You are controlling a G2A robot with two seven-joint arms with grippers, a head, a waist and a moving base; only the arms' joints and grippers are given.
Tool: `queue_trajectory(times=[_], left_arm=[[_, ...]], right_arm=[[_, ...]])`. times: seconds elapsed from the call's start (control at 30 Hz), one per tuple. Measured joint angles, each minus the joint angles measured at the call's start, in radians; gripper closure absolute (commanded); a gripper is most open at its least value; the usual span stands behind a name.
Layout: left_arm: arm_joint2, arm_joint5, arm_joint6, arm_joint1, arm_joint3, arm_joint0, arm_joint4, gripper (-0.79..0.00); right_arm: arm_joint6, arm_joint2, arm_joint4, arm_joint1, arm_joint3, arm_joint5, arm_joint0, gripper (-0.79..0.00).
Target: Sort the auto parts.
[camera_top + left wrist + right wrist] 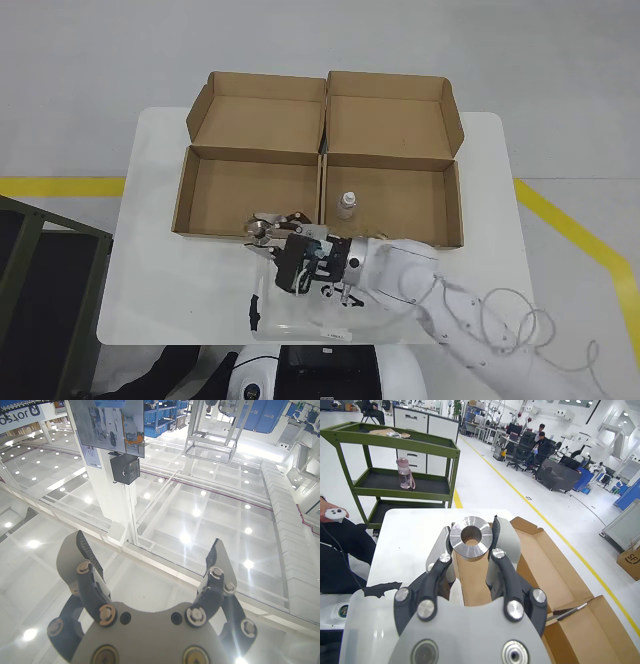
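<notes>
Now your right gripper (471,525) jaws pinch a shiny metal ring (481,546) at the cardboard box (545,562) edge, white bench (415,530); left gripper (148,537) jaws spread.

Shiny steel ring (471,540) between jaws

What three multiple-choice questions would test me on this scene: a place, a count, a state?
1. Where is the small bottle? A) in the top view's right-hand box B) in the left-hand box C) on bare table
2. How many cardboard boxes are on the table? A) one B) two C) four
3. The right gripper is: A) open, empty B) shut on a metal ring C) shut on a bottle
Answers: A, it stands inside that box; B, two sit together; B, its fingers clamp the ring.
</notes>
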State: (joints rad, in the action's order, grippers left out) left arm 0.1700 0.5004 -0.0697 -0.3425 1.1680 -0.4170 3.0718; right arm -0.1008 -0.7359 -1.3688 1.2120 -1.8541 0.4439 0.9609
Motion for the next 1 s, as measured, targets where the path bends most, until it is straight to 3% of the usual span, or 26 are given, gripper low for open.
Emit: queue_trajectory(times=[0.4, 1.0], left_arm=[[0.000, 0.000, 0.000, 0.000, 0.000, 0.000, 0.000, -0.785], [0.000, 0.000, 0.000, 0.000, 0.000, 0.000, 0.000, -0.785]], right_arm=[[-0.053, 0.133, 0.065, 0.088, 0.244, -0.042, -0.139, 0.000], [-0.170, 0.241, 0.154, 0.234, 0.545, -0.070, -0.343, 0.000]])
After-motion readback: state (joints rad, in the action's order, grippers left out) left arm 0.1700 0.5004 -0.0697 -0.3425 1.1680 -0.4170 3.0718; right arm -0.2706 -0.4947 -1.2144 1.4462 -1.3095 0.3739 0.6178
